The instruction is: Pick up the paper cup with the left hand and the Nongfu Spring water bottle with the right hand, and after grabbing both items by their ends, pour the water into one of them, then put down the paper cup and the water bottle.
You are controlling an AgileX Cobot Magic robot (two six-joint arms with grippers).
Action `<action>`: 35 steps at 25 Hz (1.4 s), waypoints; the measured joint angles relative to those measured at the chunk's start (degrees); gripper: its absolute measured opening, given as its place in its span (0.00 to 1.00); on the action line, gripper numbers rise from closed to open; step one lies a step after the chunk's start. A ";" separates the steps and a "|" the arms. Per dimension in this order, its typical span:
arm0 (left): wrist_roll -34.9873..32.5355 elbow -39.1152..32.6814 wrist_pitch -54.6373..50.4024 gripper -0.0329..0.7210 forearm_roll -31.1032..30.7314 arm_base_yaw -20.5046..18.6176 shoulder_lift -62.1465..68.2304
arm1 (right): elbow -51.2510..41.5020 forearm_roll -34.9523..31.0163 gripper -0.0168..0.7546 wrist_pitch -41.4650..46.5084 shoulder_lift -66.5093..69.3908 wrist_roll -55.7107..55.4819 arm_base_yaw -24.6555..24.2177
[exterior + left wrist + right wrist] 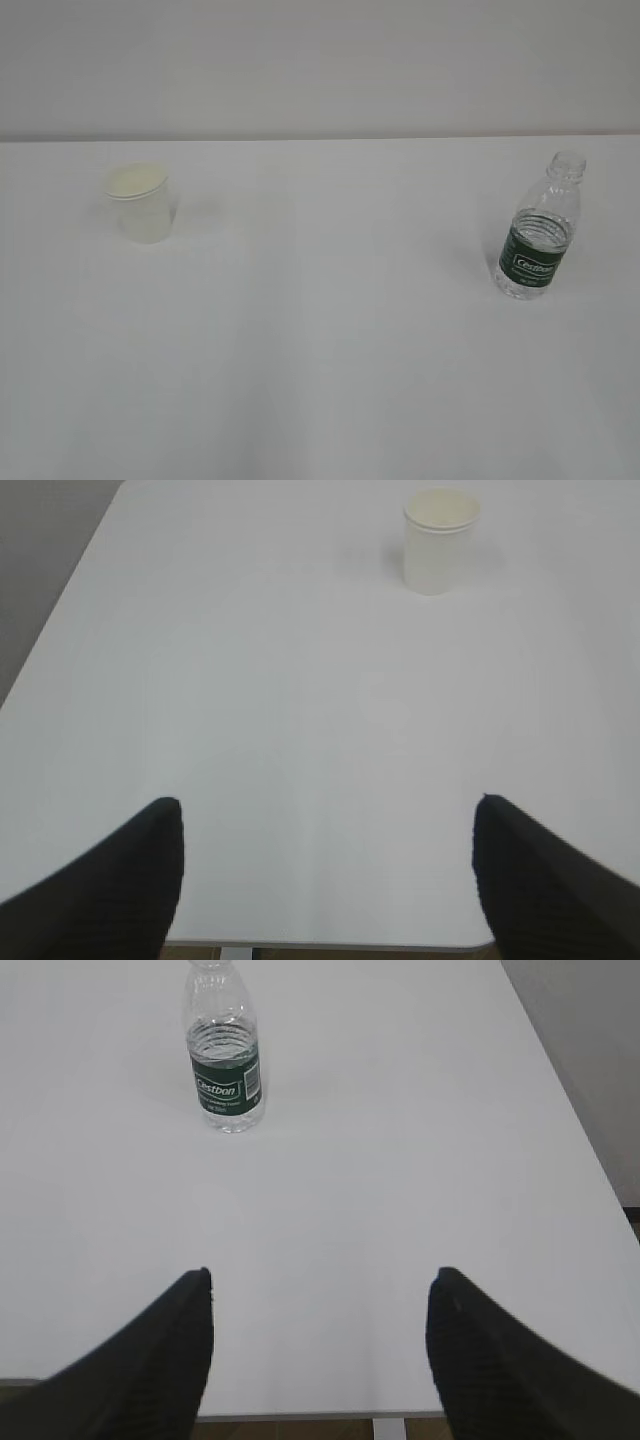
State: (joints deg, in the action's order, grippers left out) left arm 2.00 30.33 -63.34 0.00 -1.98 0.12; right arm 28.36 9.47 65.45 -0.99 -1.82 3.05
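- Paper cup [140, 203]: found upright toward the far left of the white counter [320, 350], well apart from the bottle.
- C'estbon water bottle [538, 228]: found upright near the right edge, uncapped, partly filled with water [525, 280].
- Left tool [325, 865]: held apart over the near edge, nothing clamped, cup far ahead.
- Right tool [320, 1335]: held apart, nothing clamped, bottle far ahead.

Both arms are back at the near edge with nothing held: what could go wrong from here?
1. The water bottle has no cap, so a clumsy side grasp might tip it and spill.
2. The paper cup looks light and thin; closing hard may crush or slide it.
3. Cup and bottle stand far apart on the table, so pouring needs careful alignment.
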 joint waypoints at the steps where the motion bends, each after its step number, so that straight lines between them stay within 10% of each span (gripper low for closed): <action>1: 0.00 0.00 0.00 0.92 0.00 0.00 0.00 | 0.00 0.00 0.67 0.00 0.00 0.00 0.00; 35: 0.00 0.00 0.00 0.80 0.00 0.00 0.00 | 0.00 0.00 0.67 0.00 0.00 0.00 0.00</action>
State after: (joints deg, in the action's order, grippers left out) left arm 2.00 30.33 -63.34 0.00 -1.98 0.12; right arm 28.36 9.47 65.45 -0.99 -1.82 3.05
